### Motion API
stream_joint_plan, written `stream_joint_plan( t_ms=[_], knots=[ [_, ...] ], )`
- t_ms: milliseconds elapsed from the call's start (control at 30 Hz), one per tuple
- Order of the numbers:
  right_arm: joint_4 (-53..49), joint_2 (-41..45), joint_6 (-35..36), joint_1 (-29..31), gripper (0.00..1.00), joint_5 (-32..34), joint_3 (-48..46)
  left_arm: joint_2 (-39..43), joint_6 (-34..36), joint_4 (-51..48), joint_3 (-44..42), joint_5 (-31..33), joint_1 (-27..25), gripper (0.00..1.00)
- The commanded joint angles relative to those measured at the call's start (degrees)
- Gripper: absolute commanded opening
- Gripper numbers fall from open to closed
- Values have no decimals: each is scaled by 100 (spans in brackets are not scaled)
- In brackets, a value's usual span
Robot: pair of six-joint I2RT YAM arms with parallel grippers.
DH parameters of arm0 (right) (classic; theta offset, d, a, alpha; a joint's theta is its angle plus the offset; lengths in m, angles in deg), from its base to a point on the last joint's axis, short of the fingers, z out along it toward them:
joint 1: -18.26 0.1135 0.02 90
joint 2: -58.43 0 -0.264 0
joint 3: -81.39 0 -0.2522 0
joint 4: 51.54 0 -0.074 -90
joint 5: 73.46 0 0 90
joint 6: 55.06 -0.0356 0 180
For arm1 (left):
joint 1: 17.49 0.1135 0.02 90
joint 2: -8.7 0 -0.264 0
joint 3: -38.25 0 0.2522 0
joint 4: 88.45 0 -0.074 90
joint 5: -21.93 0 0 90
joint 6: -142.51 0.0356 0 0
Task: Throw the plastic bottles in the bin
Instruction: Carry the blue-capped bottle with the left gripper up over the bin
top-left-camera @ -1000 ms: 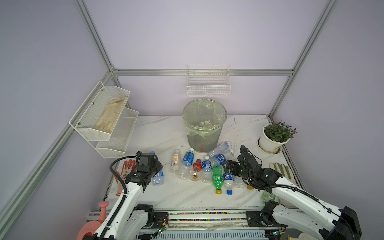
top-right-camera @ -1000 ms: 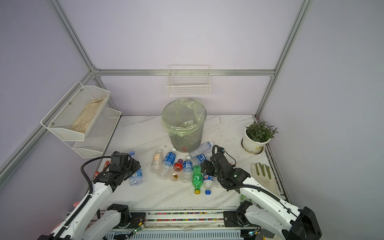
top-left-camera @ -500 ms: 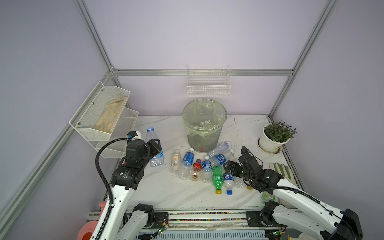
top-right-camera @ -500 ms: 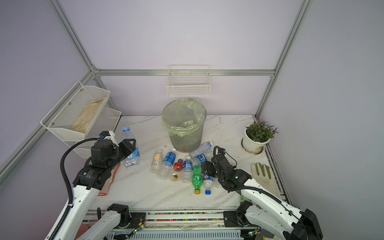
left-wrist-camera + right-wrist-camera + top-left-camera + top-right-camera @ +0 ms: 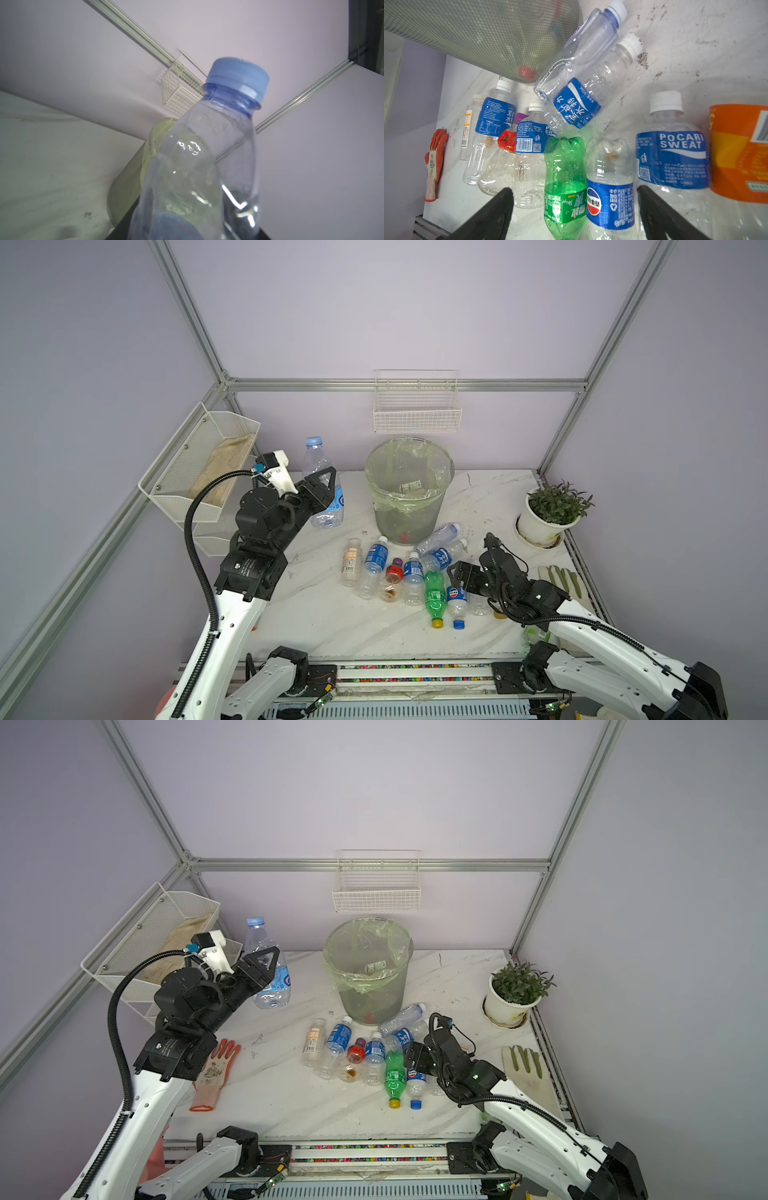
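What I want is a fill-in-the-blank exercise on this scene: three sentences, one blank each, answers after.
1. The left gripper holds a clear bottle whose cap is ____.
2. The right gripper hangs over the green bottle and the Pepsi bottle with jaws ____.
3. The mesh bin is lined with a pale-green plastic ____.
Missing words: blue; open; bag.

Clear blue-capped bottle [image 5: 314, 460] upright in the air left of bag-lined mesh bin [image 5: 415, 516], other bottles [image 5: 376, 558] lying clustered before it
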Motion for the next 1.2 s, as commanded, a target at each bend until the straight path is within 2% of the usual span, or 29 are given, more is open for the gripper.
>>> stream_joint_plan(
  t_ms=[0, 500, 633, 867, 900, 933, 1000, 1033, 1167],
  knots=[
    [-181, 131, -127, 21, 96, 139, -34, -260, 261, 763, 769, -357, -227, 34],
    [-438, 378, -95, 21, 96, 246, -8, -2048, 1039, 1042, 2570, -178, -1108, 36],
    [-518, 461, -90, 21, 96, 301, 12, -2439, 1137, 1064, 3010, -126, -1223, 36],
    [-626, 453, -55, 21, 96, 317, 157, -3666, 1284, 928, 3689, 42, -1332, 39],
    [-670, 468, -42, 21, 96, 325, 189, -3887, 1346, 752, 3885, 37, -1348, 42],
    [-713, 486, -49, 21, 96, 337, 216, -4109, 1407, 522, 4121, 20, -1340, 51],
    [-827, 562, -28, 21, 96, 385, 272, -4617, 1609, -321, 4935, -86, -1345, 91],
    [-884, 604, -31, 21, 96, 402, 301, -4756, 1659, -608, 5274, -117, -1361, 100],
    [-993, 835, -48, 21, 97, 479, 232, -4602, 2159, -545, 5406, 230, -1643, 100]
  ],
)
